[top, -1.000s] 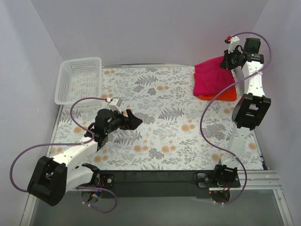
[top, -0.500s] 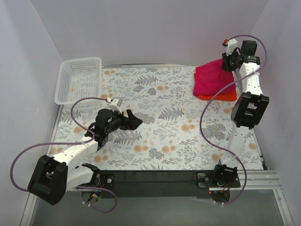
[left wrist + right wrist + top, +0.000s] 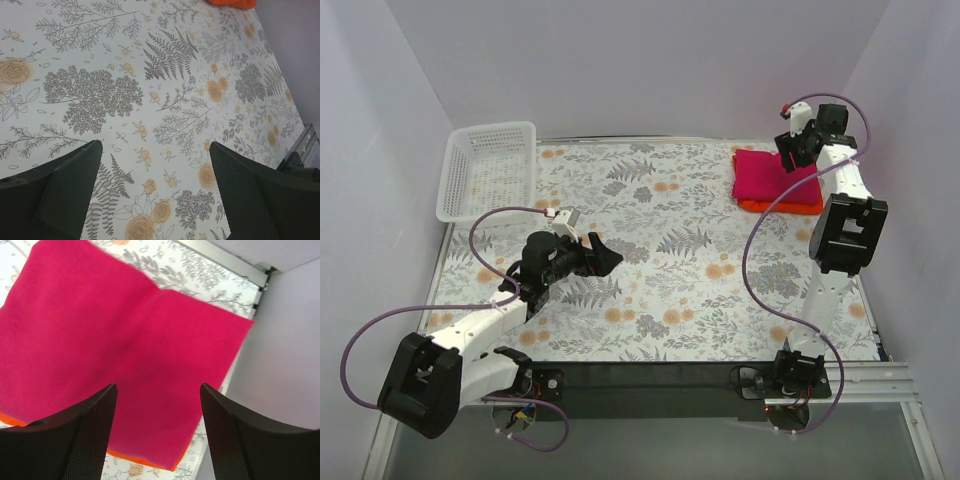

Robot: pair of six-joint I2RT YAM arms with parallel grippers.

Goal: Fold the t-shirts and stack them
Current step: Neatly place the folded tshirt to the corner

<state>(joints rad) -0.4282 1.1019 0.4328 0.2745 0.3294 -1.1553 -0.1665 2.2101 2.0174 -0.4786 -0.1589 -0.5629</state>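
Both shirts look folded and stacked, so you're basically done: magenta-pink shirt [image 3: 775,175] lies on the orange-red shirt [image 3: 790,206] in the table's [image 3: 670,300] far right corner. Right gripper [image 3: 157,387] hovers above, spread wide and empty; left gripper [image 3: 155,150] is the same.

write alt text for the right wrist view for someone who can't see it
A folded magenta-pink t-shirt lies flat on an orange-red t-shirt, whose edge just peeks out beneath it, on a floral-print table. The right hand is open above the stack, holding nothing, its two dark fingers framing the bottom of the view.
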